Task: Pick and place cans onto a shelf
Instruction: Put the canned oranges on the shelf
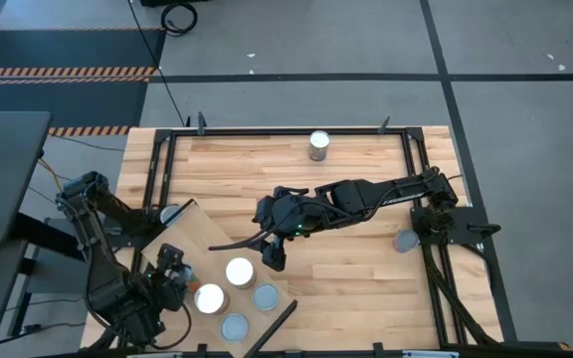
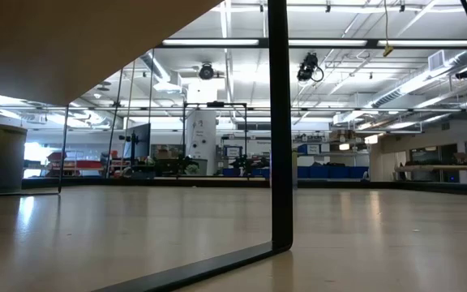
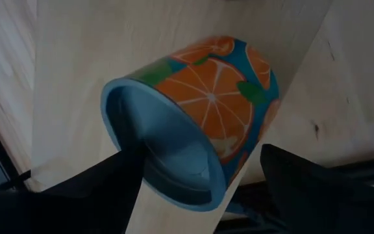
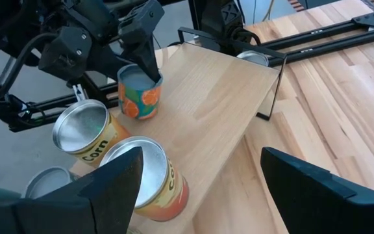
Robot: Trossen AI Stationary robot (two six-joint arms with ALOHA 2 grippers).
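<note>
The shelf (image 1: 202, 234), a pale plank on dark legs (image 4: 273, 84), lies slantwise at the table's near left. On it stand two corn-label cans (image 4: 86, 130) (image 4: 149, 179), more cans (image 1: 265, 296) (image 1: 235, 326), and an orange-label can (image 4: 139, 96) by its left long edge. My left gripper (image 3: 199, 153) (image 1: 174, 261) hangs open over the orange-label can, one finger on either side, and hides part of it in the high view. My right gripper (image 4: 200, 156) (image 1: 272, 254) hovers open above the shelf's right edge with nothing between its fingers. My left gripper comes at the orange-label can from above, slanting down, its fingers on either side of the can's upper part. One finger (image 4: 149, 65) reaches the can's rim (image 4: 154, 79); I cannot tell whether it touches. The can stands upright on the shelf.
A single can (image 1: 318, 146) stands near the table's far edge. Another can (image 1: 404, 241) sits by the right arm's base, and one (image 4: 252, 58) at the shelf's far-left end. A dark rail frame (image 1: 286, 132) runs around the tabletop. Bare wood lies in the table's middle.
</note>
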